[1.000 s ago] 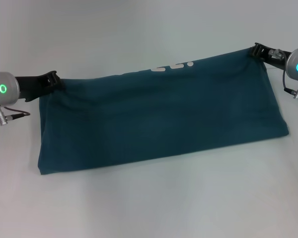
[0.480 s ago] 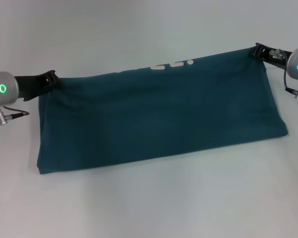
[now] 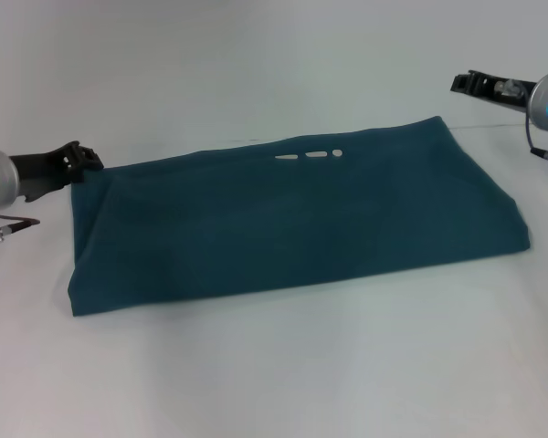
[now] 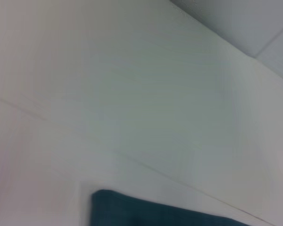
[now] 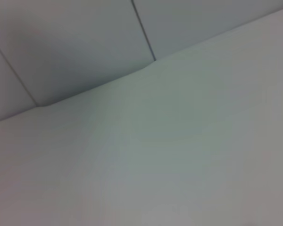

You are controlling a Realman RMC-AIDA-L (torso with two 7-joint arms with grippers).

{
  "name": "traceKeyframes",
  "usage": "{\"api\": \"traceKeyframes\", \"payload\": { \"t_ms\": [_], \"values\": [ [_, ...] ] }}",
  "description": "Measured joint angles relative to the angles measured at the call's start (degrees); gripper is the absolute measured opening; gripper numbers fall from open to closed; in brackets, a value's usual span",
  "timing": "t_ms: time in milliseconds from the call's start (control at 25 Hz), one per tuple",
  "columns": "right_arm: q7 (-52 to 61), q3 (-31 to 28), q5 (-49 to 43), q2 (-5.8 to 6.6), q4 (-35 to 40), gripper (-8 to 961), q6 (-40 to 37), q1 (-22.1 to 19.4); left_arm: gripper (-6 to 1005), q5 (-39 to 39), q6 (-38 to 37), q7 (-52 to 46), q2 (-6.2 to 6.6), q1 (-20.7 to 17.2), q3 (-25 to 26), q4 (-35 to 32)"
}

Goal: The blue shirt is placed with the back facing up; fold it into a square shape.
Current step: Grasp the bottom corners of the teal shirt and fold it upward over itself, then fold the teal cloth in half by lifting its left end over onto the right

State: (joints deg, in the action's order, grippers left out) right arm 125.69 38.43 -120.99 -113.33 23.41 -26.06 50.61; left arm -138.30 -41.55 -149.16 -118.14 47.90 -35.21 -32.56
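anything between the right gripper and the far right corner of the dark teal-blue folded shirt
Nothing: in the head view, only bare white table separates the right gripper from the dark teal-blue folded shirt.

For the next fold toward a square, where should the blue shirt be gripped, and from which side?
Probably the two corners of one short end of the blue shirt, coming in from outside that end. It lies flat as a long band, so carrying one short end over the other would shorten it. The left end effector sits near the left far corner.
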Motion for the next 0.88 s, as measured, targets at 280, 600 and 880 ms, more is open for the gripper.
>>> {"api": "traceKeyframes", "payload": {
  "t_ms": [280,600,880],
  "values": [
    [1.5,-0.5,0.1,2.15,0.5,350,-2.8,-1.1,325,0.4,-1.1,-0.5,-0.59,-1.8,0.3,-1.5],
    [3.7,-6.9,11.0,2.88,10.2,717,-38.2,-14.6,554,13.3,-15.1,3.6,-2.27,-9.4,0.2,-10.0],
    [2.5,-8.3,17.1,2.72,10.0,764,-54.4,-24.1,554,27.1,-29.1,6.1,-0.66,-17.5,0.5,-5.7]
  ]
}}
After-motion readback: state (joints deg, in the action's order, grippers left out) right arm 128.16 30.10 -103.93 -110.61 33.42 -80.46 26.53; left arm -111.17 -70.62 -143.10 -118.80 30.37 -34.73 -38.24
